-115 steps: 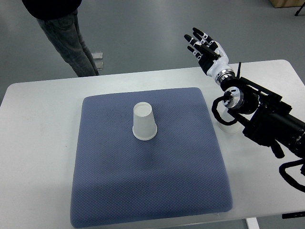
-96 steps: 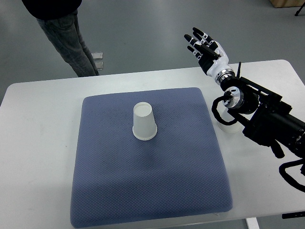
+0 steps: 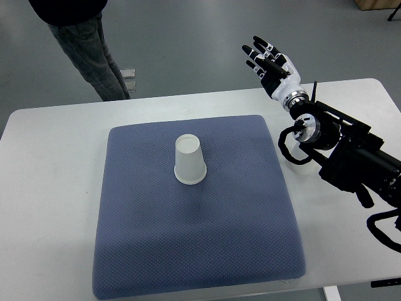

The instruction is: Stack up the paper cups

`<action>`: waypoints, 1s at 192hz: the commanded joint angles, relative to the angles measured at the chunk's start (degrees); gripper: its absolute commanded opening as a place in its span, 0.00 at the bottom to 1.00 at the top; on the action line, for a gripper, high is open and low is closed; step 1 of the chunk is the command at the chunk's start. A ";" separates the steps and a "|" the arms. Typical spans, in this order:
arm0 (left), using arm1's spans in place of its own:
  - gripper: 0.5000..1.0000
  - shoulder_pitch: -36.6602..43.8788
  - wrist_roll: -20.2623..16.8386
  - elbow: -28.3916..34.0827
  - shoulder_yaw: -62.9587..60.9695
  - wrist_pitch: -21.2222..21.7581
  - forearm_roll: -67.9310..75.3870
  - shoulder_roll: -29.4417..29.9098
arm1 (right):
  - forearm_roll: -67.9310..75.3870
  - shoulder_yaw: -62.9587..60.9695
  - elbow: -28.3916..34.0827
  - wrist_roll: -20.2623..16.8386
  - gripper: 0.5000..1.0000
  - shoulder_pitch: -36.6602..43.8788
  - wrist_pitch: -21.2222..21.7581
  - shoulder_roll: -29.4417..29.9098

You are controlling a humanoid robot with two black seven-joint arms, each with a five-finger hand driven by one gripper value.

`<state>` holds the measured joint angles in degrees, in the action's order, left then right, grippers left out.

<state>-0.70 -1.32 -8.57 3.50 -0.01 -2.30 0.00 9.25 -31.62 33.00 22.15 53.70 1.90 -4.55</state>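
A white paper cup (image 3: 189,160) stands upside down on the blue cushion mat (image 3: 188,238), a little above the mat's middle. Another white cup (image 3: 299,164) sits on the table just right of the mat, mostly hidden behind my right forearm. My right hand (image 3: 268,61) is raised past the table's far edge, well to the upper right of the upside-down cup, with its fingers spread and holding nothing. The left arm does not show.
The white table (image 3: 50,188) carries the mat. A person in grey trousers (image 3: 91,50) stands beyond the far edge at upper left. My black right forearm (image 3: 351,157) lies across the table's right side.
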 commanded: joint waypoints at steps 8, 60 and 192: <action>1.00 0.09 0.00 0.05 0.02 -0.07 0.01 0.00 | -0.02 -0.02 -0.05 0.00 0.83 0.18 -0.05 -0.02; 1.00 0.00 0.00 0.05 0.02 0.01 0.01 0.00 | 0.07 -0.20 0.04 0.00 0.83 0.18 -0.14 -0.10; 1.00 0.09 0.00 0.05 0.02 0.01 0.01 0.00 | -0.02 -0.11 0.39 -0.09 0.83 0.53 -0.49 -0.89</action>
<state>-0.59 -1.32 -8.52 3.52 -0.01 -2.28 0.00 9.24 -31.55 33.24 22.11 54.04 1.38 -4.86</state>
